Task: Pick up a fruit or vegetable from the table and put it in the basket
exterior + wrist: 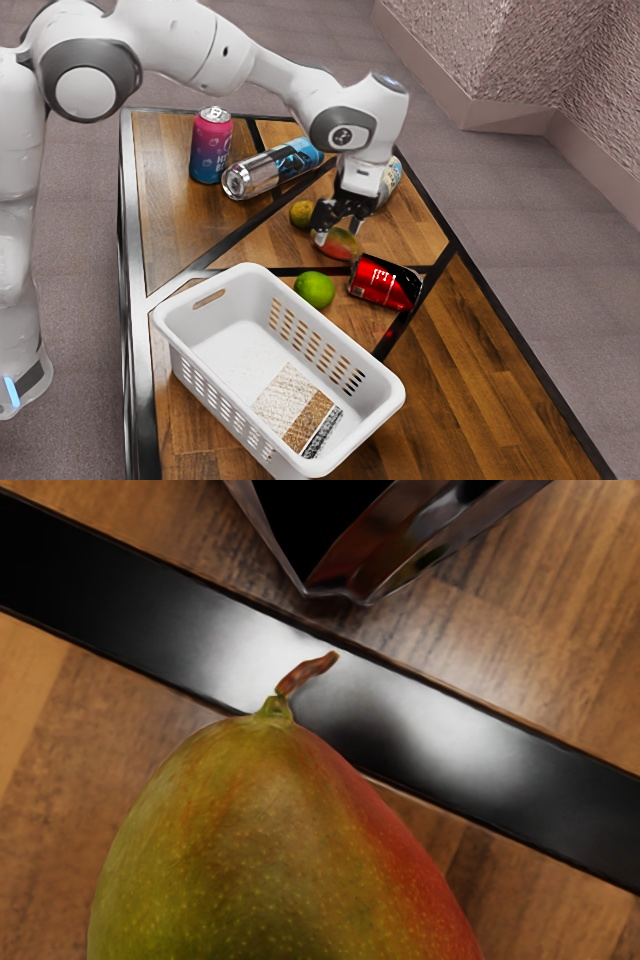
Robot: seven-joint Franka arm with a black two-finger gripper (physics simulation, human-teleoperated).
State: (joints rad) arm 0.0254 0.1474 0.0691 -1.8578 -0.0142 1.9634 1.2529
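mango (344, 242) right at the claw (340, 222), long axis running stem-first toward red can (385, 282). claw open or gripping: can't tell. basket (245, 300) lies beside lime (315, 289).

A pink can (211, 148) stands upright, while a silver can (262, 172) and red can (383, 283) lie sideways.

Bright soft light, pale glare on black strip (350, 715)
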